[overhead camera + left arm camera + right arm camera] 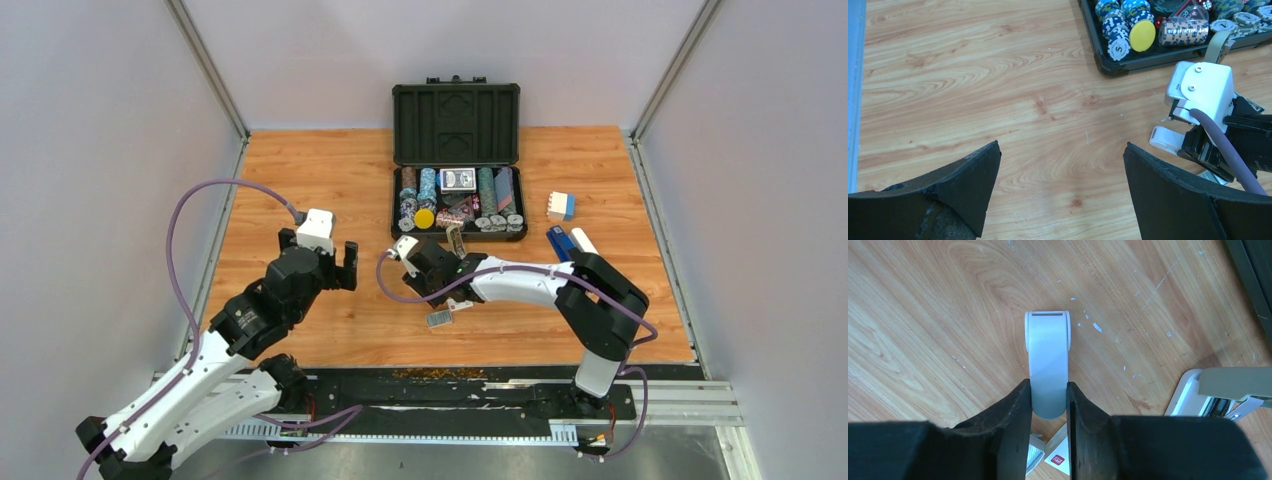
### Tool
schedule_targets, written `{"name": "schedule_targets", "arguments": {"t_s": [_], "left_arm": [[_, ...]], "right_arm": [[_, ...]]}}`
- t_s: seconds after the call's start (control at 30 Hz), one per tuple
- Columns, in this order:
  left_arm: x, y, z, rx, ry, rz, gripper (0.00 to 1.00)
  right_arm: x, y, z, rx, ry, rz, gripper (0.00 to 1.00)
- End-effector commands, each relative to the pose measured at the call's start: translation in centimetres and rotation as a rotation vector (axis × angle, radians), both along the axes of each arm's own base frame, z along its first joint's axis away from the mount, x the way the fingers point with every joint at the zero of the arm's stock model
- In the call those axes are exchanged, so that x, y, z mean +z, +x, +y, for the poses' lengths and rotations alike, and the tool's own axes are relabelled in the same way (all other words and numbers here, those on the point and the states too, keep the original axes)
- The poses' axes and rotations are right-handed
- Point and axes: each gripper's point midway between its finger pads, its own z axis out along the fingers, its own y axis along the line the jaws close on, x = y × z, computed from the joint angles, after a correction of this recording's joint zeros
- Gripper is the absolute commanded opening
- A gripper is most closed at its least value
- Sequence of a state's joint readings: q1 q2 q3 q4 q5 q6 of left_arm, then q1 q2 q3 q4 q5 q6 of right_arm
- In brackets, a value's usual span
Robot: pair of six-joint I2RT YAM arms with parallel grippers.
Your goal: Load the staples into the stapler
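My right gripper (1048, 385) is shut on a pale grey-white stapler bar (1048, 345) that lies flat on the wood, with a slot at its far end. To its right the grey-olive arm of the stapler (1235, 381) rises over a white rim, its metal inside showing. I cannot tell whether bar and arm are joined. Under the right fingers lies the small white box of staples (1057, 457), seen from above as the staples' box (440, 319). My left gripper (1062, 150) hangs open over bare wood to the left, with the bar's tip (1164, 137) to its right.
An open black case (455, 120) of poker chips stands just behind the right gripper. A dark blue stapler (560, 242) and a white-and-blue block (561, 206) lie at the right. Small pale flecks are scattered on the wood.
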State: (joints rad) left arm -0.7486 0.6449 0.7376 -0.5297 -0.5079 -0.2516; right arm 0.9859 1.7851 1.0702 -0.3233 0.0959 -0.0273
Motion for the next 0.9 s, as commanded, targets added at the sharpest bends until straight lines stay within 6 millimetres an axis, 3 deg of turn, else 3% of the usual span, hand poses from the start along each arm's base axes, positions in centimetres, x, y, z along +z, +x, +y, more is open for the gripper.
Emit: {"name": "schedule_targets", "arguments": {"t_s": [0.0, 0.1, 0.3, 0.43, 0.57, 0.7, 0.87], "left_arm": [[0.7, 0.5, -0.5, -0.016, -0.025, -0.022, 1.00], [0.7, 0.5, -0.5, -0.015, -0.026, -0.021, 1.00], [0.6, 0.5, -0.5, -0.016, -0.027, -0.019, 1.00], [0.6, 0.5, -0.5, -0.013, -0.028, -0.019, 1.00], [0.7, 0.5, -0.4, -0.011, -0.031, -0.020, 1.00], [0.8, 0.4, -0.4, -0.011, -0.034, -0.023, 1.00], [0.8, 0.5, -0.4, -0.012, -0.036, -0.024, 1.00]], "right_arm": [[-6.5, -1.7, -1.9, 0.001, -0.093, 0.091, 0.15], [-7.4, -2.0, -2.1, -0.005, -0.108, 0.106, 0.14], [-6.9, -1.8, -1.8, -0.004, -0.108, 0.113, 0.14], [-3.6, -1.1, -0.2, -0.011, -0.059, 0.101, 0.15], [0.7, 0.7, 1.6, -0.029, -0.007, 0.049, 0.27], [2.4, 1.9, 2.5, -0.033, 0.002, 0.031, 0.38], [3.2, 2.1, 2.7, -0.036, -0.008, 0.035, 0.49]]}}
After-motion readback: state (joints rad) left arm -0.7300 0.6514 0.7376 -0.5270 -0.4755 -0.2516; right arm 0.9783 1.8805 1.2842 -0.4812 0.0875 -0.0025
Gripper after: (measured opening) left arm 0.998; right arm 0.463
